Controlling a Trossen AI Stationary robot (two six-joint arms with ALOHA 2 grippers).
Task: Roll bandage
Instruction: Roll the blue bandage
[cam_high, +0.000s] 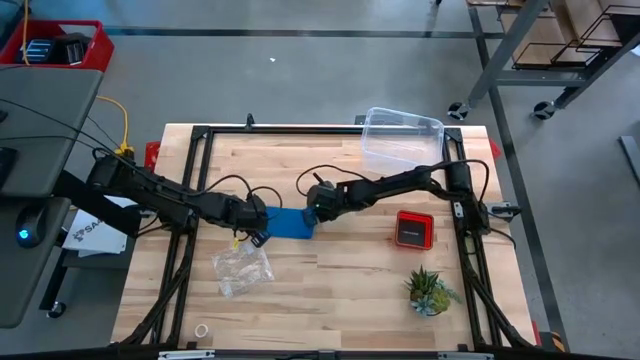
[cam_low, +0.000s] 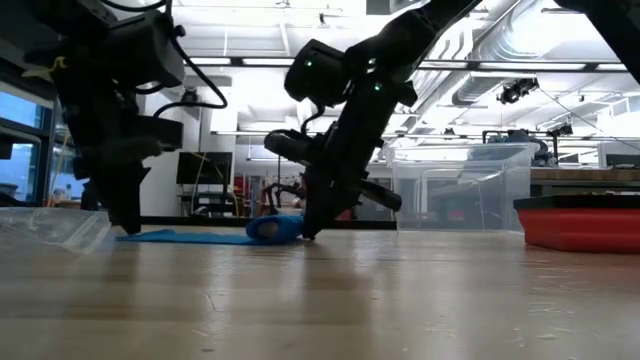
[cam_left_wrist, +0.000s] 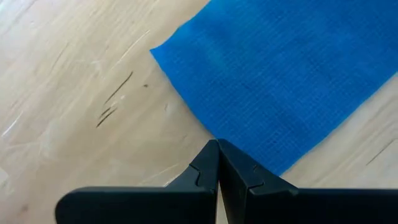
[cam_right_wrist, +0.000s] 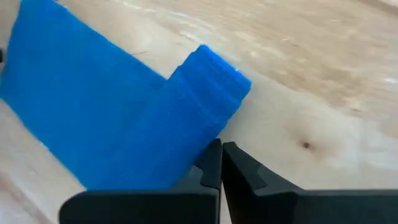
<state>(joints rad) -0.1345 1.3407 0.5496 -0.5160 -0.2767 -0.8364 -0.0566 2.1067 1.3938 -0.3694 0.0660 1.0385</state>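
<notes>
The bandage is laid flat on the wooden bench near its middle, with a short rolled section formed at the end nearest the right arm. The left end effector is clenched, its tips set down at the edge of the flat end; nothing is grasped. The right end effector is likewise clenched and empty, positioned against the rolled section.

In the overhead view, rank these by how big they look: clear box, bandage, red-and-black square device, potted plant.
1. Clear box, clearly largest.
2. Potted plant and bandage look about alike; part of the bandage is hidden by the arms, so I won't separate them.
3. Red-and-black device, slightly smaller.
</notes>
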